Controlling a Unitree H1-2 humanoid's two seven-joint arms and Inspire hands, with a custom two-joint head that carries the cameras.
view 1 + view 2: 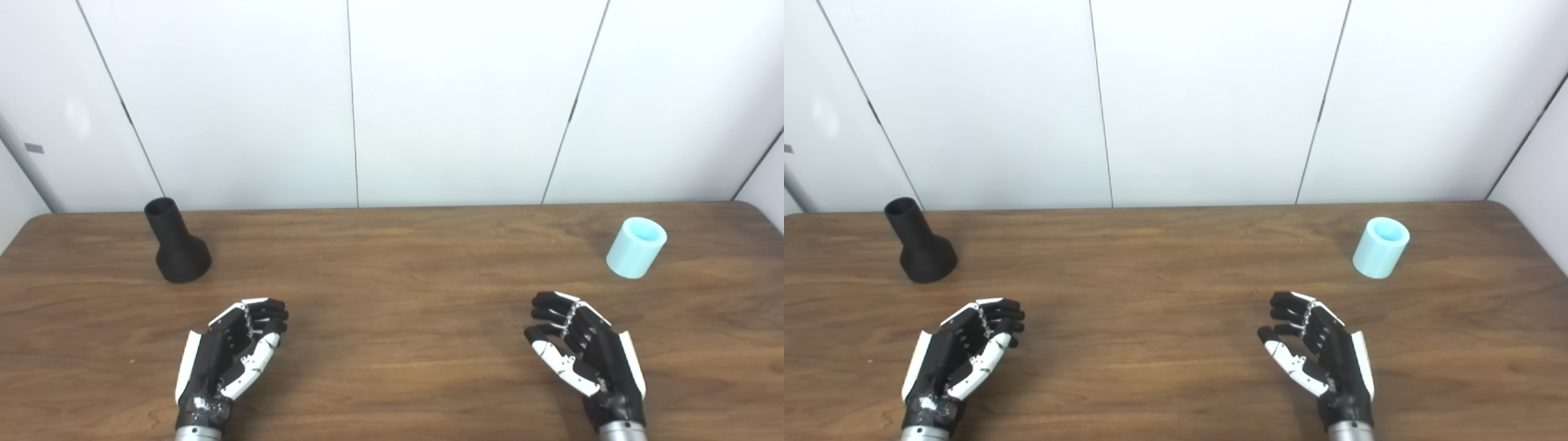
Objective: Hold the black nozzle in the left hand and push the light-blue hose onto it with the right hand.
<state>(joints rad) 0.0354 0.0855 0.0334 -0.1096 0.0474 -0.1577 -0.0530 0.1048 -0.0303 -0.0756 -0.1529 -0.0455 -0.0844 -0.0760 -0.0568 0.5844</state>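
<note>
The black nozzle (pixel 176 242) stands upright on its wide base at the far left of the wooden table (pixel 392 294), narrow neck pointing up. The light-blue hose (pixel 636 247), a short open cylinder, stands at the far right. My left hand (pixel 231 355) rests near the front edge, below and to the right of the nozzle, palm inward, fingers loosely curled and holding nothing. My right hand (pixel 582 349) mirrors it at the front right, below and left of the hose, also empty. Neither hand touches an object.
White wall panels (pixel 392 98) rise directly behind the table's back edge. The table's rounded right corner (pixel 762 214) lies just beyond the hose. Bare wood spans the stretch between the two hands.
</note>
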